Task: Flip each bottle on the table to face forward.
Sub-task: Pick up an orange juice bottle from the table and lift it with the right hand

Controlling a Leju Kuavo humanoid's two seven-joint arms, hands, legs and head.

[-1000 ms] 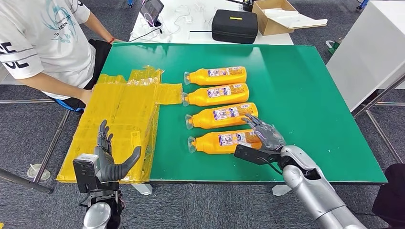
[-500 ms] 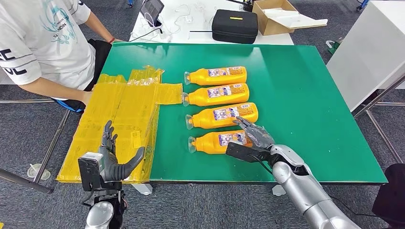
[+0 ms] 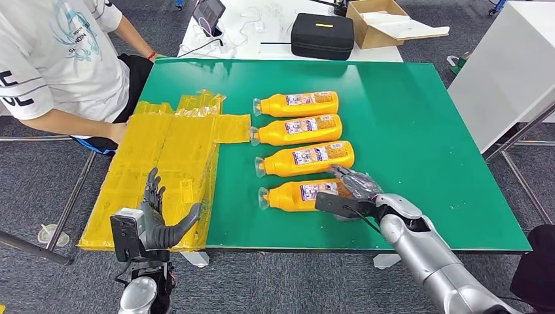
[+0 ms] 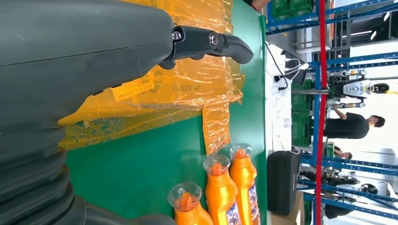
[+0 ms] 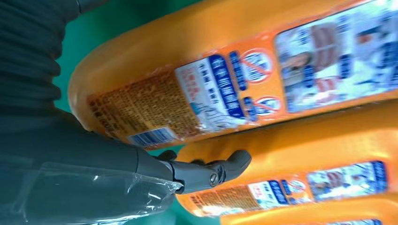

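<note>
Orange bottles lie in a row on the green table (image 3: 419,131), four of them on their sides, caps pointing left. My right hand (image 3: 353,191) covers the base end of the nearest bottle (image 3: 298,195), fingers laid over it, so that end is hidden; I cannot tell whether I truly grip it. Close up from my right wrist, the labels are partly cut off and their print is too blurred to read. My left hand (image 3: 156,219) hangs off the near left edge, fingers spread wide, holding nothing, above the yellow plastic sheet (image 3: 173,157). A person (image 3: 59,59) sits far left, cut off by the frame.
</note>
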